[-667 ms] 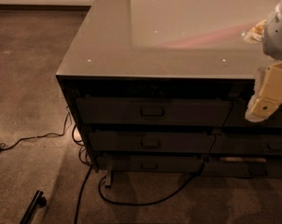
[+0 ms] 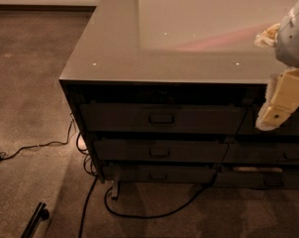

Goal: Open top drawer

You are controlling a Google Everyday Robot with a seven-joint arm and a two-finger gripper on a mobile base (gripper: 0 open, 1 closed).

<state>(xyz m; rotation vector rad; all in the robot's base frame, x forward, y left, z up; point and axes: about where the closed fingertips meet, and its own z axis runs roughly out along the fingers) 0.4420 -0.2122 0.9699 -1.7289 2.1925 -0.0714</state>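
Note:
The top drawer (image 2: 162, 118) is a wide dark front just under the glossy counter top (image 2: 139, 58), with a small rectangular loop handle (image 2: 161, 118) at its centre. It looks closed, flush with the cabinet face. Two slimmer drawers (image 2: 159, 151) sit below it, each with a like handle. My gripper (image 2: 275, 114) hangs at the right edge of the view, cream-coloured, in front of the cabinet and well to the right of the top drawer's handle, at about its height. It holds nothing that I can see.
A second column of drawers (image 2: 278, 152) stands to the right. Black cables (image 2: 139, 214) run over the floor in front of and left of the cabinet. A dark bar (image 2: 35, 219) lies on the floor at the lower left.
The view has barely shifted. The gripper stays at the right edge at about the same height.

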